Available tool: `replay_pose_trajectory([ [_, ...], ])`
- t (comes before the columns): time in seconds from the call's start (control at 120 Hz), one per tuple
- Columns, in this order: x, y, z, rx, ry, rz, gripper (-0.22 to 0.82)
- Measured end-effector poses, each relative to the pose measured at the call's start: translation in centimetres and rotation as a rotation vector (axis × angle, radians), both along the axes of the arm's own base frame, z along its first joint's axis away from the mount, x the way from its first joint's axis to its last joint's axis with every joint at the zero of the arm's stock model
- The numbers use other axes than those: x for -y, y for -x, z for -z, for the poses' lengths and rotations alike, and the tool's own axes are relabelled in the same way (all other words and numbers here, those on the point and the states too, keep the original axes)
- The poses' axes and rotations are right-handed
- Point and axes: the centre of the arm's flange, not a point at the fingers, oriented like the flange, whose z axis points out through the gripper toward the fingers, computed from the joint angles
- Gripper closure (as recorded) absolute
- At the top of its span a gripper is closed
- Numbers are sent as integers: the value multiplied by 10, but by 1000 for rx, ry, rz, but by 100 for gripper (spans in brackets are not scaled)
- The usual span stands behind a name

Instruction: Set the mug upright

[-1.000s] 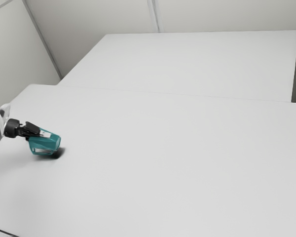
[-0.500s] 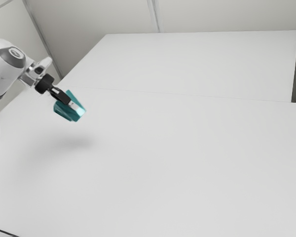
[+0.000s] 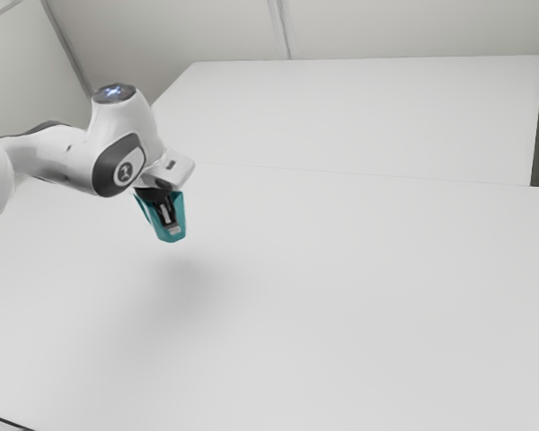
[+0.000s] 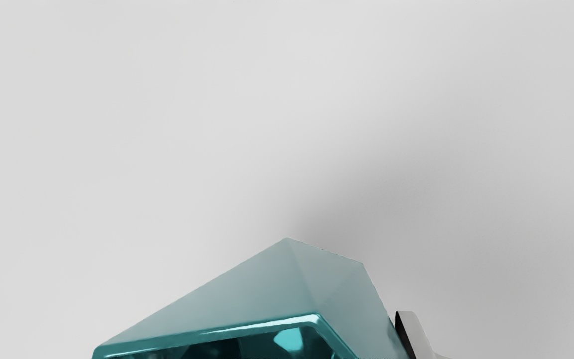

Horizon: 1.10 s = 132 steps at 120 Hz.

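Holding the teal faceted mug (image 3: 180,214) above the white table (image 3: 359,296), the black two-finger gripper (image 3: 172,226) pointed down in the exterior view's left part, closed on the mug, though its exact finger gap could not be told. The mug hung slightly tilted, mouth toward the gripper, narrower base lowest, over a soft shadow (image 3: 184,280).

From the arm's (image 3: 58,162) side, one camera looks down across the worktop (image 3: 341,296) — the wrist camera, close in, faces down past the mug (image 4: 247,289), in both views.
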Motion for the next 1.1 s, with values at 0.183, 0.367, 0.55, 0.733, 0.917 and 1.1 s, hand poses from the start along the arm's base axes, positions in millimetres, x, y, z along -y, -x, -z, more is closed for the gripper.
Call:
replay_pose_trajectory([
  [0.183, 21, 24, 27, 42, -45, -21, 78],
  [0.367, 20, 35, 52, 64, -34, -103, 78],
  [0.55, 37, 43, 62, 87, -15, -136, 78],
  [0.733, 58, 48, 68, 99, -2, -149, 78],
  [0.917, 60, 58, 75, 99, 9, -187, 78],
  [1.1, 62, 61, 79, 103, 17, -217, 77],
])
